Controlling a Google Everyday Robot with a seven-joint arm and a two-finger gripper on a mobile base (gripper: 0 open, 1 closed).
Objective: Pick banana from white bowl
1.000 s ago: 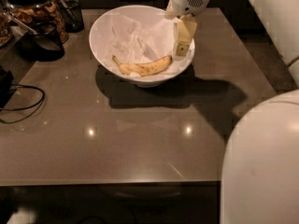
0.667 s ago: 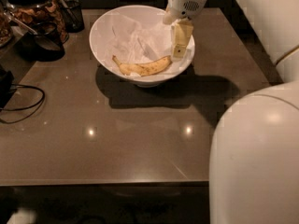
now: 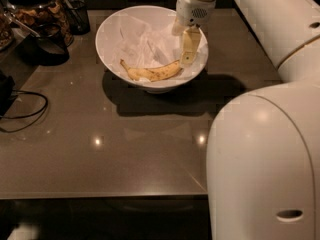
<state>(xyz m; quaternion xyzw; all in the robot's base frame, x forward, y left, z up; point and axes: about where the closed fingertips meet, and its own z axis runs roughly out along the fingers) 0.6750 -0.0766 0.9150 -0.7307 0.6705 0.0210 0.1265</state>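
A smooth, glossy grey-brown worktop [image 3: 100,149] shows small bright glints in a dim room. Near its far edge sits the wide, round, glossy white bowl [image 3: 106,34], lined with crumpled white paper [image 3: 145,46]. The curved yellow banana with brown speckles [image 3: 151,74] lies along the bowl's near inside wall. My pale fingers [image 3: 189,46] hang inside the bowl's right side, just beside the banana's right tip; they are parted.

Glass jar [image 3: 39,13], black cable [image 3: 26,113] (left), table [image 3: 125,154].

Banana [image 3: 150,74] yellow, brown-speckled; bowl [image 3: 106,40] white; pincer [image 3: 188,46] cream, over bowl.
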